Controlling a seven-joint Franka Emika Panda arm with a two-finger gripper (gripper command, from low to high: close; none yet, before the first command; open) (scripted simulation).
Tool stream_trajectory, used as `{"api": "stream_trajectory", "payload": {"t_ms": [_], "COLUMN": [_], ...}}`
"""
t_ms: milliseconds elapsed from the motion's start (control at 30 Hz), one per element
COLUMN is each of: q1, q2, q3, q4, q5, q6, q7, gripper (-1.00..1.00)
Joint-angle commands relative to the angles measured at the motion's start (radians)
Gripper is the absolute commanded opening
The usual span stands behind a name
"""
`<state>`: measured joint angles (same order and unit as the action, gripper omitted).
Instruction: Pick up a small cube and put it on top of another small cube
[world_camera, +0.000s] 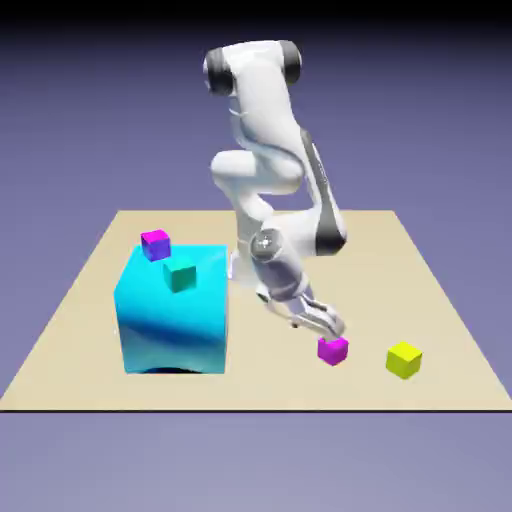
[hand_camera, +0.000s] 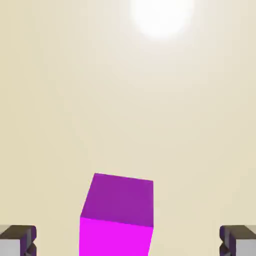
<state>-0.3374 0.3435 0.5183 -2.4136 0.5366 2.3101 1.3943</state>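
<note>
Currently, gripper (hand_camera: 128, 241) hovering with fingers spread wide above plain magenta cube (hand_camera: 116, 215), holding nothing. Cube sitting on tabletop (world_camera: 290, 392), beside yellow cube (world_camera: 404, 360). Teal cube (world_camera: 180, 274) resting on big cyan block (world_camera: 175, 325). Approach looking nearly finished; grasping, lifting, stacking all remaining.

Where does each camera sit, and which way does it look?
Exterior view: across the table, up high, looking down toward the robot; nearly the whole arm shows.
Hand view: on the hand, looking along the open pincer; only its two fingertips show, at the bottom corners.
Both share the table and the plain magenta cube.
</note>
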Motion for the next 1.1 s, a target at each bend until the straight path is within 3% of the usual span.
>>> {"api": "stream_trajectory", "payload": {"t_ms": [0,200,233,467,900,1067], "q1": [-0.006,0.055,0.055,-0.004,-0.116,-0.138], "q2": [0.016,0.177,0.177,0.007,-0.342,-0.426], "q3": [0.009,0.006,0.006,0.006,-0.374,-0.491], "q4": [0.007,-0.002,-0.002,0.046,0.36,0.271], "q5": [0.009,0.029,0.029,-0.058,-0.516,-0.321], "q6": [-0.013,0.166,0.166,-0.049,-0.554,-0.538], "q7": [0.011,-0.016,-0.016,-0.04,-0.106,0.112], "gripper": [0.0,0.0,-1.0,-1.0,-1.0,-1.0]}}
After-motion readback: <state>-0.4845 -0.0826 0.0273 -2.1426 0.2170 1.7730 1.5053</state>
